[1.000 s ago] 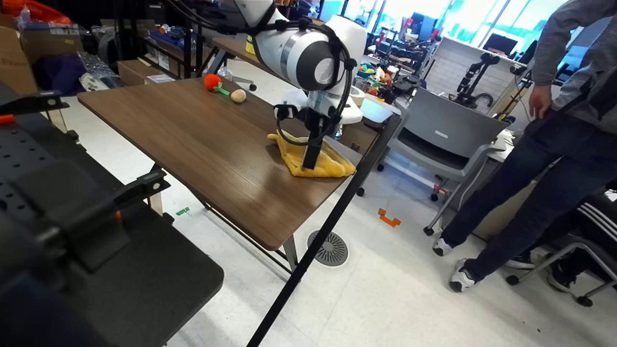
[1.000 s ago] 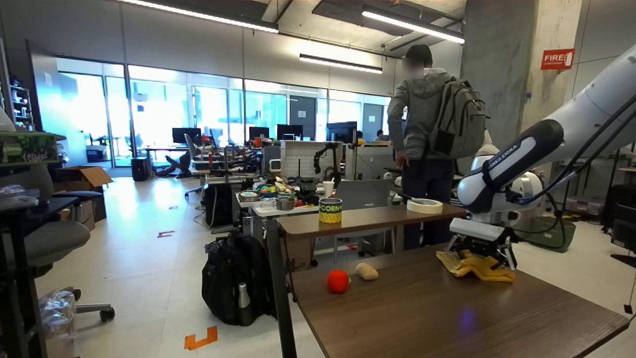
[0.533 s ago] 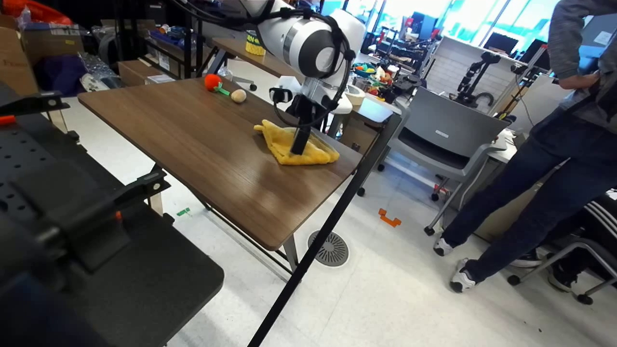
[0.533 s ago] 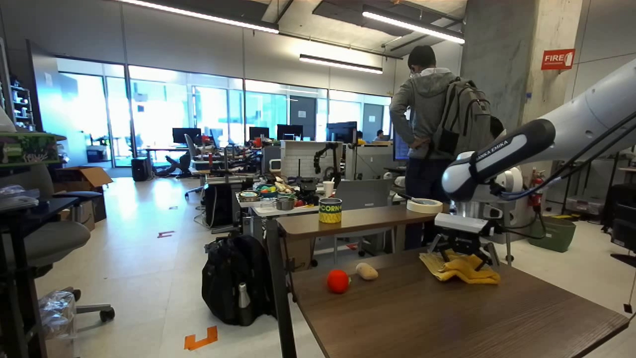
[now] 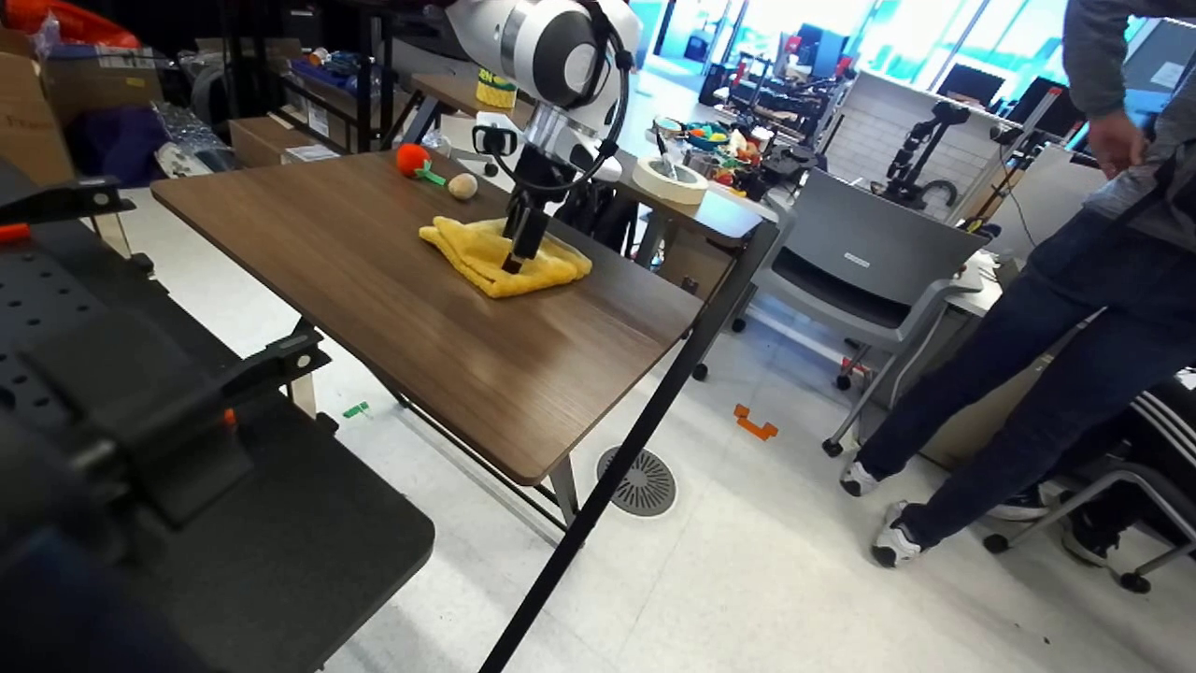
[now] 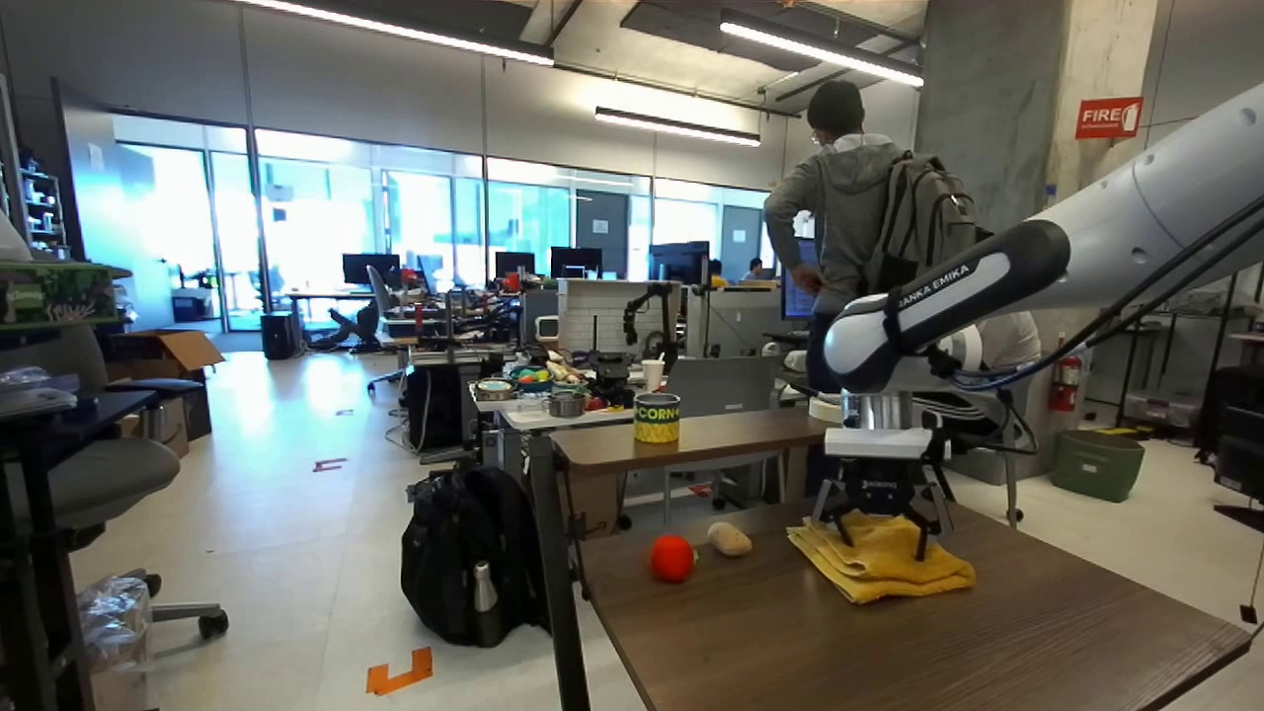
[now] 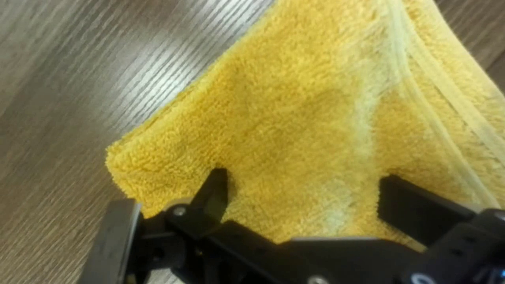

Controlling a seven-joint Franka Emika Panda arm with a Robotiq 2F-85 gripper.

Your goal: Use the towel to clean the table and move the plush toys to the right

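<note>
The folded yellow towel (image 5: 509, 257) lies flat on the brown wood-grain table (image 5: 374, 280). Over it stands my gripper (image 6: 884, 548), pointing down, its fingertips on or very near the cloth. The wrist view has the gripper (image 7: 303, 177) with both fingers spread wide and towel (image 7: 292, 118) spread out beneath, none of it visibly pinched. Two plush toys rest close together by the table's back edge: a red round toy (image 5: 411, 160) with a green stem and a beige oval toy (image 5: 462, 186). Both toys sit apart from the towel in both exterior views.
Behind the table runs a narrow raised shelf (image 6: 750, 434) with a corn can (image 6: 657, 419) and a tape roll (image 5: 670, 179). A black post (image 5: 645, 430) crosses in front of one table corner. A person (image 6: 854, 217) stands behind.
Gripper and towel have slid together across the table toward the plush toys. The towel now lies flatter, less bunched. Both toys have stayed put, and the gripper has remained open.
</note>
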